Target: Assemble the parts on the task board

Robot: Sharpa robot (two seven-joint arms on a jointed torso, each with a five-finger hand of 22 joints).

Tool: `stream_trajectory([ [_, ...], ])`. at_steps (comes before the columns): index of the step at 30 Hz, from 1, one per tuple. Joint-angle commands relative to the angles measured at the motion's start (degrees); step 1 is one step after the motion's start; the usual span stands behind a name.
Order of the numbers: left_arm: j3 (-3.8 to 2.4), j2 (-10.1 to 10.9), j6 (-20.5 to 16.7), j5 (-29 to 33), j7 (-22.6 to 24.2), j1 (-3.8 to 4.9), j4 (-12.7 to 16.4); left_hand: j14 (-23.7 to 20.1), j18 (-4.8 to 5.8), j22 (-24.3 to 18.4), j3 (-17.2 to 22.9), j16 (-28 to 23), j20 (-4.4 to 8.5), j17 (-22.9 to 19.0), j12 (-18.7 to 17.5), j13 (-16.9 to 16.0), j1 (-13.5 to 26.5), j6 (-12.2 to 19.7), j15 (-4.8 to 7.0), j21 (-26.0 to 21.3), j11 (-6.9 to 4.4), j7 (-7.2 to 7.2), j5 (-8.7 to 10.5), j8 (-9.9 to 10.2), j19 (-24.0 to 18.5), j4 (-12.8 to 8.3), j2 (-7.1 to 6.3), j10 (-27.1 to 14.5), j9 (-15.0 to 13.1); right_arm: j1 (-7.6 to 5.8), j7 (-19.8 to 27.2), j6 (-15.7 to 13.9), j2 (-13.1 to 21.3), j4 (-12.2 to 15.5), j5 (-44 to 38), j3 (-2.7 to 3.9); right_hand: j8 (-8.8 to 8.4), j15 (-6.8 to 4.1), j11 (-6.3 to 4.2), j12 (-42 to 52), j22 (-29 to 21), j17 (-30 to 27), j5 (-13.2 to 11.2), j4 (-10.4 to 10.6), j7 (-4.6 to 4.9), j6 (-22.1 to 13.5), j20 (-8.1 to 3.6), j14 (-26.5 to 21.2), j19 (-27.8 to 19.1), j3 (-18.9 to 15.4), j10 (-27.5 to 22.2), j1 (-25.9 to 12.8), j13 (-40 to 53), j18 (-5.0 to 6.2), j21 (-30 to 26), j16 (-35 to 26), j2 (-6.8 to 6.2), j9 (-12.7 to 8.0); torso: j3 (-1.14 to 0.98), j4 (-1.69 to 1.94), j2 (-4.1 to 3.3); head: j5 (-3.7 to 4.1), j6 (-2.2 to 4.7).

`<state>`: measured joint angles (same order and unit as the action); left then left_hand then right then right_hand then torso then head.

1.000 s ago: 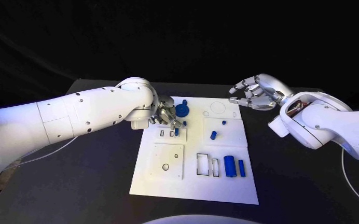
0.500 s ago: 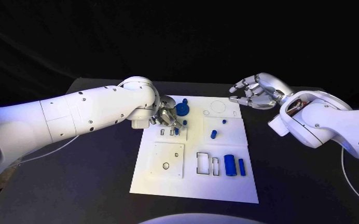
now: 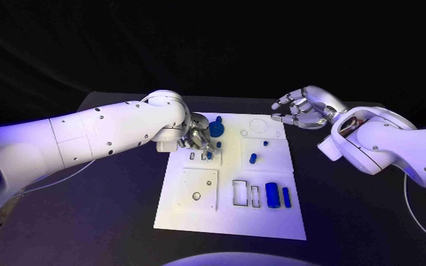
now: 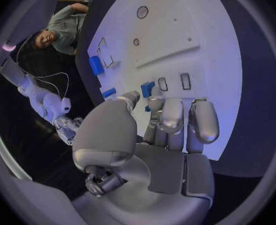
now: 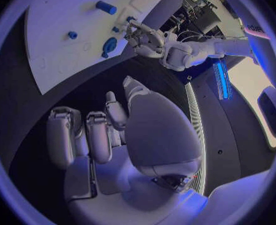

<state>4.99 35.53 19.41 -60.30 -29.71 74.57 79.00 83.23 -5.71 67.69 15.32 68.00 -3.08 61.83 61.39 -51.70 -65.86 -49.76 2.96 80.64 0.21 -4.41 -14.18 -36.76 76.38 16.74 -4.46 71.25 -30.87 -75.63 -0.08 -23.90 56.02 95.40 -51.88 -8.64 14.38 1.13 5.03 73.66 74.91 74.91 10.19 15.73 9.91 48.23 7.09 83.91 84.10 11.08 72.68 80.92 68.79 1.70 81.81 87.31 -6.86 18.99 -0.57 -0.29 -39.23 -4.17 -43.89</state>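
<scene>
Little has changed: left hand [image 3: 197, 138] stays low over the board [image 3: 233, 217], fingers around a small blue part [image 4: 148, 89]. Right hand [image 3: 300, 111] remains curled, empty. Insertion unfinished.

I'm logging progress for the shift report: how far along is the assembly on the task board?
Early to midway, as far as the views show. Looks done: a round blue part and small blue pegs stand on the task board. In hand: the left hand works over the small slots, fingers at a blue piece. Left: two blue blocks lie beside empty rectangular slots; the right hand hovers off the board, holding nothing.
</scene>
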Motion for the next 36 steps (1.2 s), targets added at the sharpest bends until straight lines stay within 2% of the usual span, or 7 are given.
stream_trajectory([
  [1, 0.01, -0.2, 1.06, 0.59, -0.1, 0.09, -0.09, -0.17, 1.18, 0.09, 0.73, -0.28, 0.1, 0.05, -0.14, 0.06, -0.88, 0.47, 0.37, 0.34, -0.01, -0.06, -0.2, -0.37, 0.24, 0.02, 0.06, -0.45, -0.21, 0.05, -0.23, 1.05, -0.06, 0.0, -0.34, 0.0, 0.23, -0.29, 0.0, -0.16, 8.62, 7.0, 0.32, 0.41, -0.04, 0.37, -0.12, 4.2, -0.24, 0.04, -0.32, 0.0, -0.02, 0.71, 0.03, -0.23, -0.21, -0.07, -0.01, 0.03, 0.04, 0.12, -0.06],
  [14, 0.01, -0.26, 1.42, 0.75, -0.15, 0.08, -0.51, -0.15, 1.19, 0.22, 2.25, -0.31, 0.11, 0.08, -0.08, 0.13, -1.75, 0.66, 0.4, 0.41, -0.06, -0.01, -0.22, -0.61, 0.23, -0.02, 0.34, -0.48, -0.66, 0.08, -0.4, 1.22, -0.04, -0.02, -0.42, -0.01, 0.24, -0.3, 0.0, -0.11, 8.64, 6.95, 0.36, 0.42, -0.05, 0.38, -0.13, 4.19, -0.22, 0.06, -0.26, 0.03, 0.03, 0.71, 0.04, -0.25, -0.17, -0.08, -0.02, 0.08, 0.03, 0.2, -0.07],
  [20, 0.01, -0.35, 1.81, 0.94, -0.16, 0.09, -0.58, -0.13, 1.21, 0.47, 6.08, -0.38, 0.21, 0.12, -0.03, 0.26, -5.12, 0.97, 0.57, 0.54, -0.27, 0.2, -0.11, -1.17, 0.21, -0.23, -1.32, -0.57, -1.63, 0.11, -0.42, 1.25, -0.07, -0.05, -0.42, -0.02, 0.24, -0.3, 0.0, -0.11, 8.64, 6.95, 0.36, 0.42, -0.05, 0.38, -0.13, 4.19, -0.22, 0.06, -0.26, 0.03, 0.03, 0.71, 0.04, -0.25, -0.17, -0.08, -0.04, 0.08, 0.01, 0.21, -0.19],
  [23, 0.02, -0.37, 1.87, 1.49, -0.15, 0.09, -0.66, -0.12, 1.22, 0.59, 9.29, -0.42, 0.31, 0.17, -0.11, 0.4, -7.87, 1.08, 0.74, 0.58, -0.46, 0.39, -0.12, -1.46, 0.18, -0.78, -2.48, -0.6, -2.16, 0.13, -0.42, 1.24, -0.07, -0.06, -0.42, -0.02, 0.24, -0.3, 0.0, -0.11, 8.64, 6.95, 0.36, 0.42, -0.05, 0.38, -0.13, 4.19, -0.22, 0.06, -0.26, 0.03, 0.03, 0.71, 0.04, -0.25, -0.17, -0.08, -0.04, 0.07, 0.03, 0.2, -0.25],
  [27, 0.02, -0.36, 1.65, 2.44, -0.12, 0.09, -0.75, -0.1, 1.26, 0.92, 16.39, -0.49, 0.48, 0.25, -0.71, 1.06, -11.25, 1.35, 0.84, 0.72, -0.59, 0.55, -0.05, -2.04, 0.24, -2.46, -4.6, -0.5, -3.2, 0.14, -0.42, 1.17, -0.08, -0.08, -0.43, -0.02, 0.3, -0.32, -0.03, -0.12, 8.58, 6.92, 0.46, 0.44, -0.07, 0.44, -0.15, 4.19, -0.28, 0.11, -0.23, 0.1, 0.01, 0.73, -0.05, -0.27, -0.07, -0.1, -0.05, 0.07, 0.04, 0.19, -0.3],
  [32, 0.02, -0.21, 1.02, 3.8, -0.02, 0.09, -0.73, -0.1, 1.28, 1.24, 26.24, -0.6, 0.46, 0.36, -1.15, 1.46, -10.6, 2.16, 0.8, 0.9, -0.43, 0.24, -0.14, -3.74, 0.22, -6.03, -7.13, 0.08, -5.55, 0.15, -0.41, 1.08, -0.09, -0.11, -0.43, -0.02, 0.3, -0.32, -0.03, -0.12, 8.58, 6.92, 0.46, 0.44, -0.07, 0.44, -0.15, 4.19, -0.28, 0.11, -0.23, 0.1, 0.01, 0.73, -0.05, -0.27, -0.07, -0.1, -0.07, 0.07, 0.04, 0.2, -0.36],
  [36, 0.02, 0.22, -0.03, 5.39, 0.15, 0.09, -0.38, -0.07, 1.28, 1.38, 29.46, -0.6, 0.45, 0.44, -1.11, 1.41, -9.39, 2.22, 0.8, 1.0, -0.46, 0.16, -0.36, -4.57, 0.23, -7.75, -7.85, 0.45, -6.71, 0.15, -0.38, 1.01, -0.11, -0.15, -0.43, -0.02, 0.3, -0.32, -0.03, -0.12, 8.58, 6.92, 0.46, 0.44, -0.07, 0.44, -0.15, 4.19, -0.28, 0.11, -0.23, 0.1, 0.01, 0.73, -0.05, -0.27, -0.07, -0.1, -0.1, 0.08, 0.03, 0.05, -0.31],
])
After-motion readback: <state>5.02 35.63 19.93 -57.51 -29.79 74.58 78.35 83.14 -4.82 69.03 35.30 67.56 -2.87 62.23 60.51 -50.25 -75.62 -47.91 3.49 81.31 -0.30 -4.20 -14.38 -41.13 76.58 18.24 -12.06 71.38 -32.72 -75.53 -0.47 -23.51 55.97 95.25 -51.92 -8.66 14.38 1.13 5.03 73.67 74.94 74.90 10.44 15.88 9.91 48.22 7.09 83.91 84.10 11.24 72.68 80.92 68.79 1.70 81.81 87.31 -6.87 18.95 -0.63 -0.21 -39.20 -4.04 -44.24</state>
